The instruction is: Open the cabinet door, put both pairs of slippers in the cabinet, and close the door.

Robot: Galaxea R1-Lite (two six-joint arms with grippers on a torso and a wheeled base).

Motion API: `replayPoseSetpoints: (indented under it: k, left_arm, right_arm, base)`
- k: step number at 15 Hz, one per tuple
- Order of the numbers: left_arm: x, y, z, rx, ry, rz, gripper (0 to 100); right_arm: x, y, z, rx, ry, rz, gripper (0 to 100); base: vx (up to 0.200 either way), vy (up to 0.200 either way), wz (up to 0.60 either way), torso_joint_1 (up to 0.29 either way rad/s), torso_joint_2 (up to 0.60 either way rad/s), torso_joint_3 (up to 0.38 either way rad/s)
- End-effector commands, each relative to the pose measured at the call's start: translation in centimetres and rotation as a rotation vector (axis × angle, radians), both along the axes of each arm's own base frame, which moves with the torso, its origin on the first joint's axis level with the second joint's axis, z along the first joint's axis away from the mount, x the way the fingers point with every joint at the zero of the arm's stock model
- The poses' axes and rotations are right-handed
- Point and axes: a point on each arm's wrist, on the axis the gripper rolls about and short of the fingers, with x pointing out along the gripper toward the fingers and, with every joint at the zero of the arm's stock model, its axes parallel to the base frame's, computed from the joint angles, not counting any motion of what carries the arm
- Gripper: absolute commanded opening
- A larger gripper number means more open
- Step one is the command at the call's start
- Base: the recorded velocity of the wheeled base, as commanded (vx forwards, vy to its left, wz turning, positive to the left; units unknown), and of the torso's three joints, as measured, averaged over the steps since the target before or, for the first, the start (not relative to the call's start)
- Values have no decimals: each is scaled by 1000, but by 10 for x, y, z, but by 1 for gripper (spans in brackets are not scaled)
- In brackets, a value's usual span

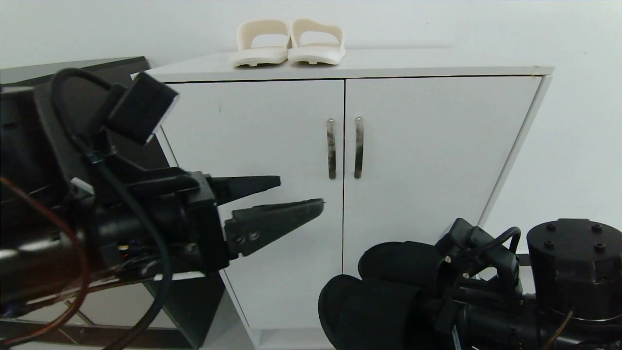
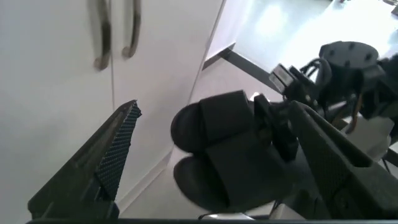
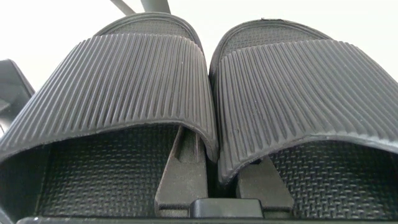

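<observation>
- Right wrist view: right fingers (image 3: 180,180) pinch two black slippers (image 3: 124,81) by their touching inner walls.
- Head view: left fingers (image 1: 272,221) spread, facing two shut cabinet doors (image 1: 272,131).
- Two cream slippers (image 1: 290,43) sit above the left fingers, on the cabinet top (image 1: 413,63).

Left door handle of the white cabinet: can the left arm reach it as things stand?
Probably yes. The left gripper is open and points toward the left door handle, with nothing between them.
</observation>
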Motion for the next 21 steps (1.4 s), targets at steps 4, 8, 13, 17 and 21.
replayPoseSetpoints:
  k: [4, 8, 13, 17, 21]
  left_arm:
    - [54, -60, 1, 20, 23, -69, 100]
    - [72, -77, 7, 12, 51, -132, 100]
    - [86, -89, 8, 7, 42, -58, 100]
    - [91, -89, 11, 1, 29, 7, 100]
    - [102, -96, 9, 1, 24, 67, 100]
  right_arm:
    - [-2, -1, -3, -23, -12, 15, 0]
    - [-2, -1, -6, -40, -16, 23, 0]
    - [-2, -1, -10, -52, -4, 26, 0]
    - [-3, -1, -10, -52, -4, 27, 0]
    - [-2, -1, -11, -55, -2, 26, 0]
  base:
    - [0, 0, 0, 0, 0, 0]
    - [0, 0, 0, 0, 0, 0]
    - [0, 0, 0, 0, 0, 0]
    - [0, 0, 0, 0, 0, 0]
    - [0, 0, 0, 0, 0, 0]
